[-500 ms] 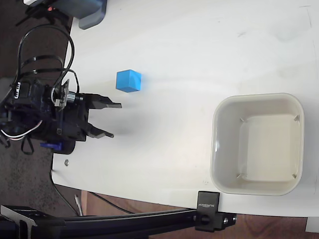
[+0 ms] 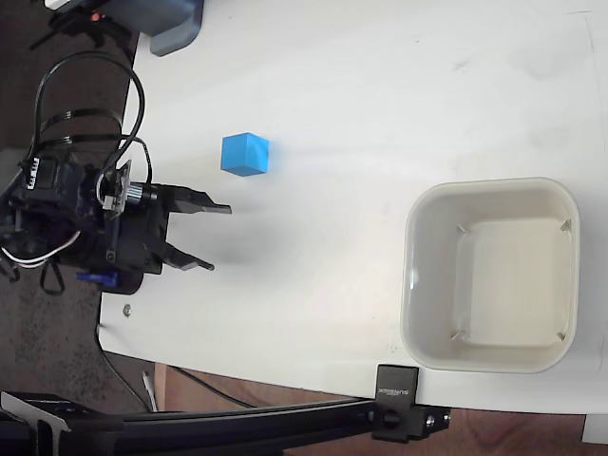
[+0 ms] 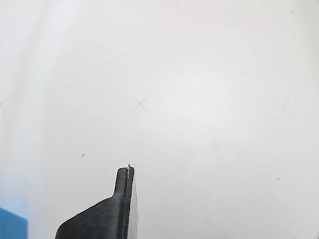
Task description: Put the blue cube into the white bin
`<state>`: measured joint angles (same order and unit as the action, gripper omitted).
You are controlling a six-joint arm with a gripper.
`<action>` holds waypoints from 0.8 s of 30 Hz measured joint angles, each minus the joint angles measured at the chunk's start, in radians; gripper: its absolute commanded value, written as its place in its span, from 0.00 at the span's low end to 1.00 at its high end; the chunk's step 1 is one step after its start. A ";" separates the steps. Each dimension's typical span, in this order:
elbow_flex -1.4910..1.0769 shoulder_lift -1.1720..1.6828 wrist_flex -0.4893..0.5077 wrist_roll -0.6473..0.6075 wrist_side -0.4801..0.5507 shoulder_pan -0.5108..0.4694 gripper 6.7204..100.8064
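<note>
Approach step: my claw point(image 2: 220, 237) spread, empty, near table's left edge in fixed view. Blue cube point(image 2: 245, 154) just beside, ungrasped. Next I align over cube; white bin point(image 2: 410, 275) well apart.

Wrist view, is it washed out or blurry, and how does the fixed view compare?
Wrist view: the table is overexposed to near white, faint marks still visible, one finger sharp. Fixed view: even light, the blue cube and white bin crisp, soft shadow by the gripper.
</note>
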<state>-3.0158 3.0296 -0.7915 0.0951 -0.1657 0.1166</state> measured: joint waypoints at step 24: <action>0.156 0.000 -0.130 0.015 0.041 -0.103 0.99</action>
<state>-2.8593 3.0296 -0.9219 0.1104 -0.1243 0.0138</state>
